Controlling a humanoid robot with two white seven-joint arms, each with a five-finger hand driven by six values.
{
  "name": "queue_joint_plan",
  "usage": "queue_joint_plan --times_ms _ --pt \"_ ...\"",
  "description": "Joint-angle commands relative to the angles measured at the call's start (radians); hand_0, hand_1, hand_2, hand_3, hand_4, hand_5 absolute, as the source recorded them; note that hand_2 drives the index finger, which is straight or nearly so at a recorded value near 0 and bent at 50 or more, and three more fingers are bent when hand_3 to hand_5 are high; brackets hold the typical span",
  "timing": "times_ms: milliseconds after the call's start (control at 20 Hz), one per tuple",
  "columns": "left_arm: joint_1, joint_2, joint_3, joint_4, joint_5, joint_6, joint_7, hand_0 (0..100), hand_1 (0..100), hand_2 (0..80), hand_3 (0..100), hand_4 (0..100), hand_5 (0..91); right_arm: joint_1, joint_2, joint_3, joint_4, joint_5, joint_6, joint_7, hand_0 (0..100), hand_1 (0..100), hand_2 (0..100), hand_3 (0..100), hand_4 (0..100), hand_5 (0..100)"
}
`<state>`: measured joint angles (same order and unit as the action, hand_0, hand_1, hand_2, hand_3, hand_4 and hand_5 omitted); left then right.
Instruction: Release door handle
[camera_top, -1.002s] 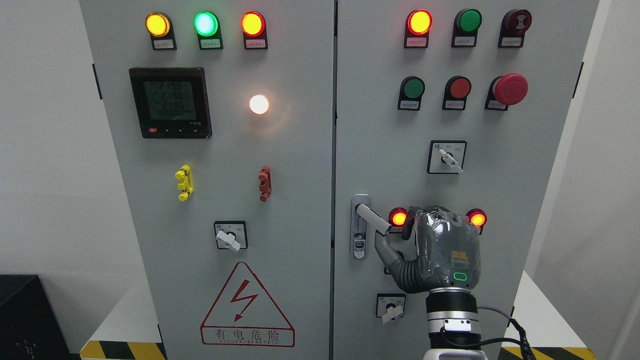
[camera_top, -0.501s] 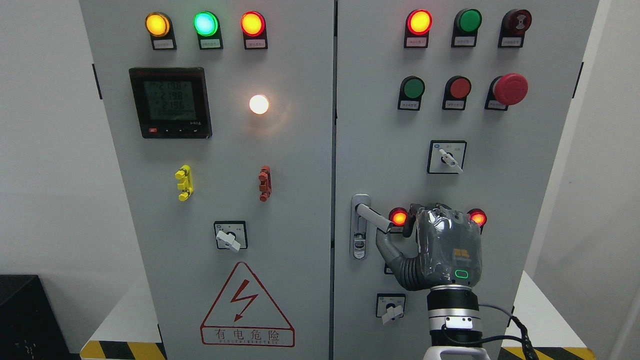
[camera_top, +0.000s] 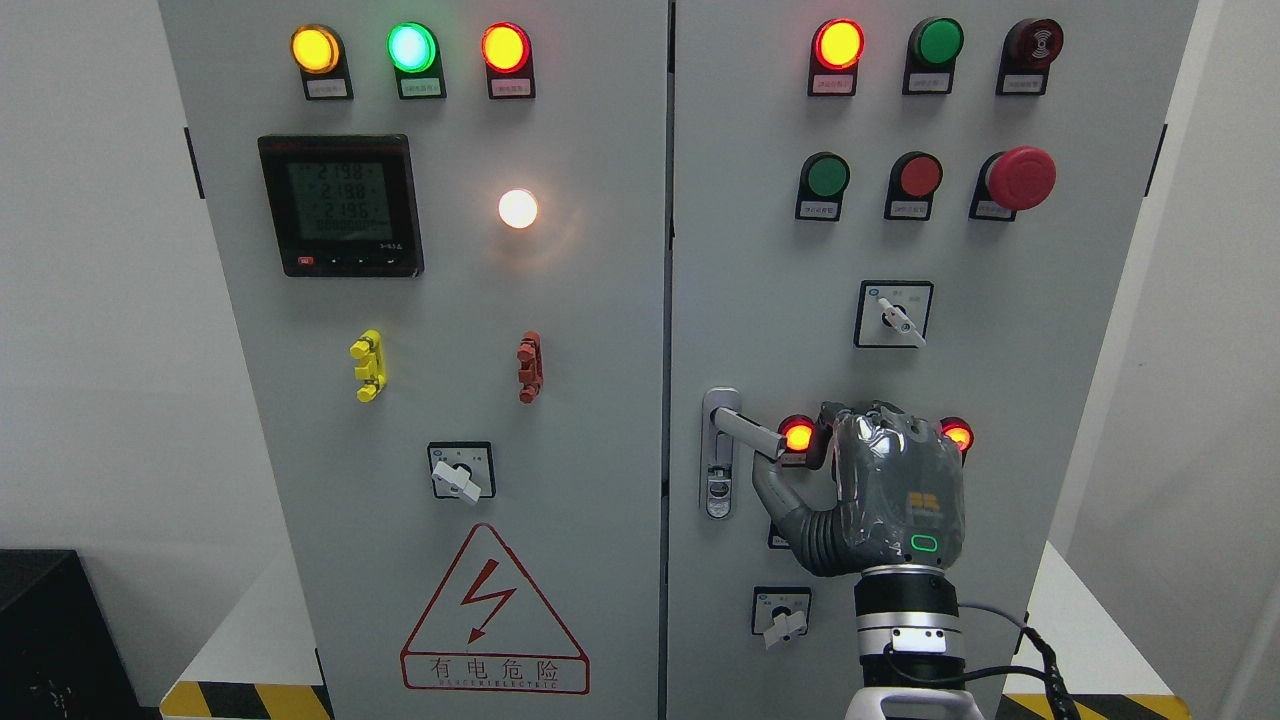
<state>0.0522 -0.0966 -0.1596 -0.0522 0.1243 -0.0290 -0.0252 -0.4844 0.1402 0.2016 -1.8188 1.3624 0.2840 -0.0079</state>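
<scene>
Start at your far left: the left cabinet door (camera_top: 440, 350) carries three lit lamps along its top, amber (camera_top: 315, 48), green (camera_top: 411, 46) and red (camera_top: 506, 47). Below them you see the black meter (camera_top: 340, 205) with its pale digits, and a white lamp (camera_top: 518, 208) glowing to its right. Lower down come a yellow clip (camera_top: 368, 365), a red clip (camera_top: 529, 367), a rotary switch (camera_top: 460, 470) and the red warning triangle (camera_top: 494, 610).

Cross the centre seam and you're on the right door (camera_top: 1000, 380). The door handle (camera_top: 748, 432) sits low on this door, close to the seam: its lever juts out from the upright lock plate (camera_top: 719, 455) and angles down to the right, ending beside a lit red lamp (camera_top: 798, 435).

Now your right hand (camera_top: 885, 495), rising from the bottom edge. You're looking at its back. The thumb (camera_top: 775, 495) reaches up and left beneath the lever's free end, right at it; whether it touches you cannot tell. The fingers (camera_top: 875, 418) curl forward over the top of the palm, pressed close together, and sit just to the right of the lever's tip, not wrapped around the lever. Whether they pinch anything behind the hand is hidden from you.

Another lit red lamp (camera_top: 956, 435) peeks out at the hand's right. Above are a selector switch (camera_top: 894, 314) and the red mushroom button (camera_top: 1020, 178).
</scene>
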Motion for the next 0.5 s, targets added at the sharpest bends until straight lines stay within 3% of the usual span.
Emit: queue_joint_plan --times_ms 0,451 --pt "0.0 0.0 0.0 0.0 0.0 0.001 -0.001 0 0 4.4 10 0 0.0 -0.005 0.001 -0.001 0.003 0.0 0.0 0.003 36 47 73 93 75 70" --pt "0.0 0.0 0.0 0.0 0.0 0.001 -0.001 0 0 4.4 10 0 0.0 -0.008 -0.001 -0.001 0.001 0.0 0.0 0.005 36 47 74 92 75 69"
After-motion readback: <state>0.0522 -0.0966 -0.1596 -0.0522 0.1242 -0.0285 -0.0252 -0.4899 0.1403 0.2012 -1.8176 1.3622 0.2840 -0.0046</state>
